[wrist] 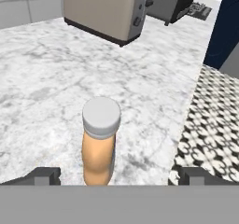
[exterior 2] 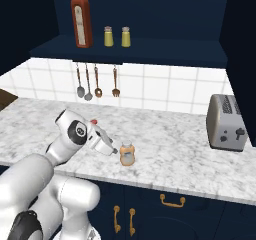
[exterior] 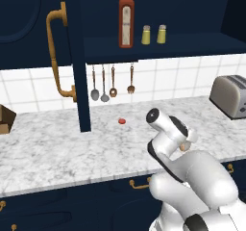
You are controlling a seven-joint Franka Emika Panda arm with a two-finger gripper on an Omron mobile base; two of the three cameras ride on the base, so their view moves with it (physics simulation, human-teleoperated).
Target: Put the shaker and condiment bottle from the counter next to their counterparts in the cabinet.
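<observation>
The peach-orange condiment bottle (exterior 2: 127, 154) with a pale cap stands upright on the marbled counter (exterior 2: 175, 149) near its front edge. In the hand view the condiment bottle (wrist: 99, 148) appears between my two fingertips. My gripper (wrist: 119, 175) is open wide but still short of it, with neither finger touching. From the right base view my gripper (exterior 2: 115, 150) is just left of the bottle. Up in the open cabinet (exterior: 158, 47), the tall red bottle (exterior: 126, 20) and two yellow shakers stand on the shelf. The right shaker (exterior: 162, 33) looks the same yellow as the left one (exterior: 146, 34).
A silver toaster (exterior 2: 226, 123) stands on the counter to the right. Utensils (exterior: 108, 83) hang under the cabinet. A small red object (exterior: 122, 121) lies mid-counter. The cabinet door (exterior: 57, 52) with its brass handle stands open at left. The counter edge drops to patterned floor (wrist: 214, 125).
</observation>
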